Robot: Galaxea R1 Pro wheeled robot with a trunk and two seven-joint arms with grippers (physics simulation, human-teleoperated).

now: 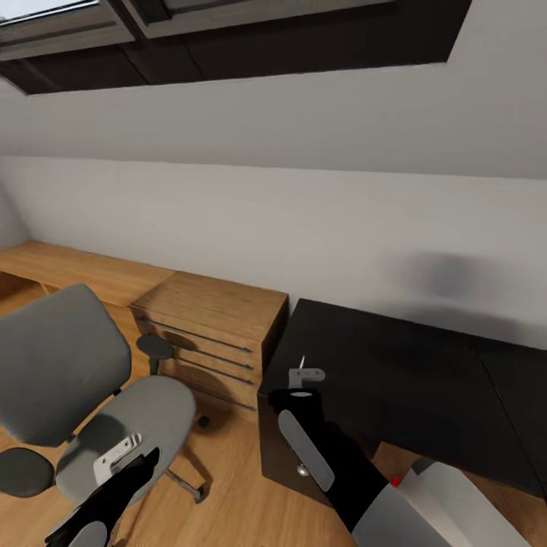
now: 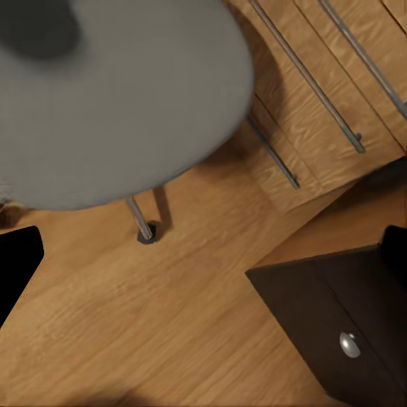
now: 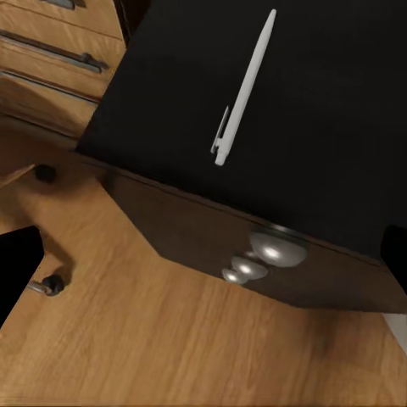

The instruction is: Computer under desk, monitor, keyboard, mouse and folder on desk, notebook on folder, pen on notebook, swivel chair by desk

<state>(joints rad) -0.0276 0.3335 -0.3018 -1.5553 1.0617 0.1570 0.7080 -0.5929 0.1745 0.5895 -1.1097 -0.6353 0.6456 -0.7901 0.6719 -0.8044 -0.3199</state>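
The right gripper is held above the near corner of the desk with fingers spread wide and nothing between them, the pen lying flat on the black top, not yet grasped, near the knobbed drawers.

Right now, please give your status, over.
Left fingers open at swivel chair. Right fingers open above pen. Pen lies on desk by its corner. Nothing between.

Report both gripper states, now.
Left gripper: open, holding nothing.
Right gripper: open, holding nothing; the pen is free of its fingers, over the desk.
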